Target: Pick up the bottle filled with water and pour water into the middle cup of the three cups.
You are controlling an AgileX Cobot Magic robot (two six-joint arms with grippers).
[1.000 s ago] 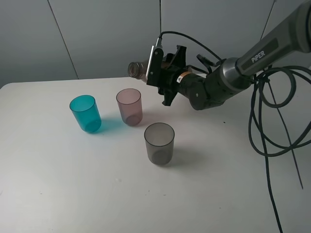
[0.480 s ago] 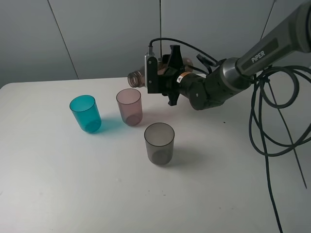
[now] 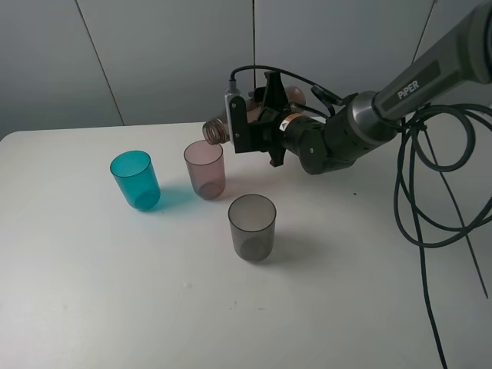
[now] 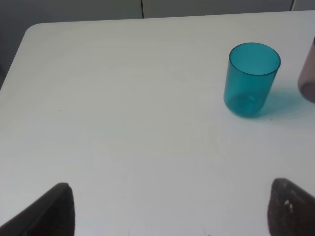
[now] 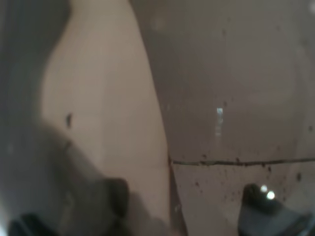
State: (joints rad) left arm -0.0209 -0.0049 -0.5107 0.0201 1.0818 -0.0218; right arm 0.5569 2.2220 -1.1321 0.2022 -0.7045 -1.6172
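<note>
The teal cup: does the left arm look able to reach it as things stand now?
Probably yes. In the left wrist view only bare table lies between the open left fingers and the teal cup, and the pink cup stands apart from it.

With straight ahead of the left gripper (image 4: pixel 172 216) as 12 o'clock, the teal-blue cup (image 4: pixel 251 81) stands upright on the white table (image 4: pixel 123 98) at about 1 o'clock, well apart from the gripper. Near it, toward 2 o'clock, a sliver of the middle cup (image 4: pixel 309 73) shows, cut off by the frame and not touching the teal one. The gripper's dark fingers (image 4: pixel 51 214) are spread wide, with table surface between them. The table's rounded corner lies far off near 11 o'clock.
</note>
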